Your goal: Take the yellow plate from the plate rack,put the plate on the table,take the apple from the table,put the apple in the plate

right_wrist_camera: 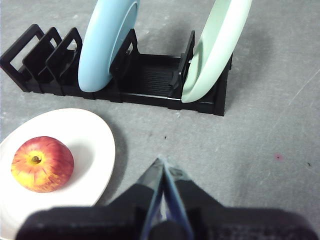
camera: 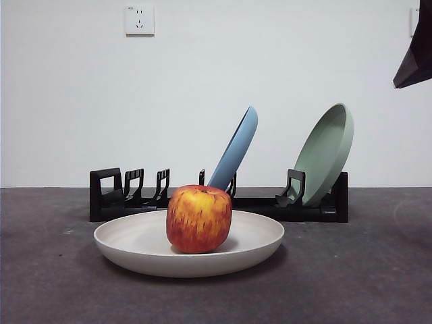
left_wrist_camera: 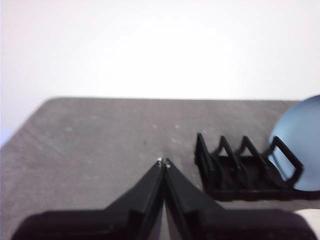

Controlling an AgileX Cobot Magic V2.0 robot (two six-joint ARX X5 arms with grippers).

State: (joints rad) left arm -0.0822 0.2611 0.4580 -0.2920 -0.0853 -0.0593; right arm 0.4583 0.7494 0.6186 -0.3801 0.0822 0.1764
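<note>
Fingers (right_wrist_camera: 161, 165) pressed together above the table (right_wrist_camera: 260, 130).

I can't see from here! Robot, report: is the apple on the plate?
Left gripper shut, empty. Right gripper shut, empty. Apple sits in yellow plate on table. Nothing in the way.

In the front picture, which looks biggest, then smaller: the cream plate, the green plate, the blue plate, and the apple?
1. yellow plate, nearest the camera
2. sage green plate
3. light blue plate, seen edge-on, so unsure against green
4. apple
</note>
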